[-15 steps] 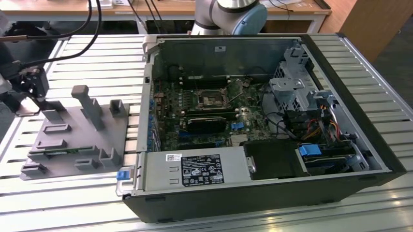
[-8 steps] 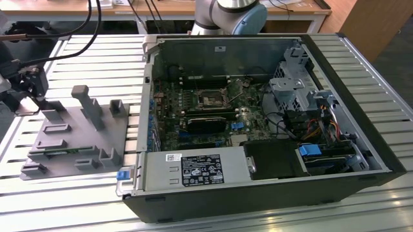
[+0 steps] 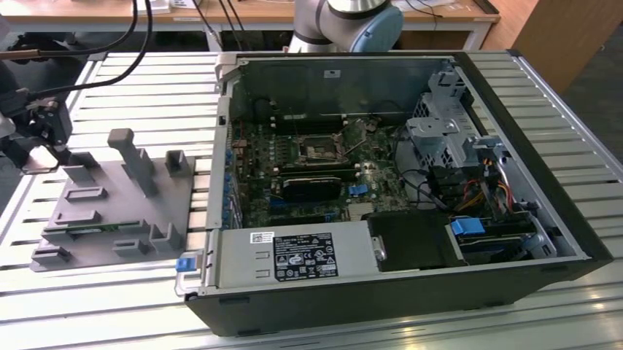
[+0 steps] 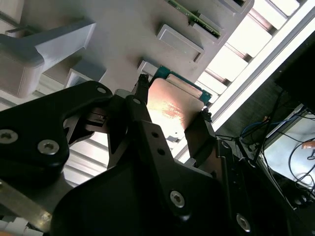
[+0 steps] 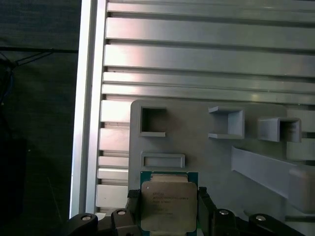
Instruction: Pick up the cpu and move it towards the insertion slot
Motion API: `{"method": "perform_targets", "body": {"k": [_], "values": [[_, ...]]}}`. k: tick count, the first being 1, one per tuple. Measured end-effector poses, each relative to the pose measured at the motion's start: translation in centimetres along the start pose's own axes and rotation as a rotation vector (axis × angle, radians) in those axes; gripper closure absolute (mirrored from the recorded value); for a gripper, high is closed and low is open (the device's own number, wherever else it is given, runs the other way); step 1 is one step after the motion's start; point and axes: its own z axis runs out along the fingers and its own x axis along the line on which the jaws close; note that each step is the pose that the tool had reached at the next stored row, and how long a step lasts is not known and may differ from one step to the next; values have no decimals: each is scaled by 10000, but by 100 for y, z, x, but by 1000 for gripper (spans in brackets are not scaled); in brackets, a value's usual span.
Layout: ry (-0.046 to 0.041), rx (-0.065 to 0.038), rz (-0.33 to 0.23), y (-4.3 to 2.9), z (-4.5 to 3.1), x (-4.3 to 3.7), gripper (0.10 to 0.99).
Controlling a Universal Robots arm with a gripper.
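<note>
Tool (image 4: 173, 101) clamped on the cpu (image 5: 169, 206) above the grey tray (image 5: 216, 157). Grasp achieved. Insertion slot (image 3: 319, 149), inside the computer case (image 3: 389, 299), lies well apart; transfer outstanding.

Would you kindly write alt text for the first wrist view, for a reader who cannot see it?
The gripper clasps the cpu, silvery top showing, between two black fingers. Beyond lies the grey tray with rectangular pockets, on a slatted metal table.

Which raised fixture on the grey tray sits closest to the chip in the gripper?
The flat rectangular frame, just beside the cpu clamped in the gripper; the three hollow square pockets stand farther off.
</note>
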Motion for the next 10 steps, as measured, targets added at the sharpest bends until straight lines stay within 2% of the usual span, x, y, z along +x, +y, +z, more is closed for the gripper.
{"method": "perform_targets", "body": {"k": [10], "values": [[-1,0,0,1,-24,0,541]]}}
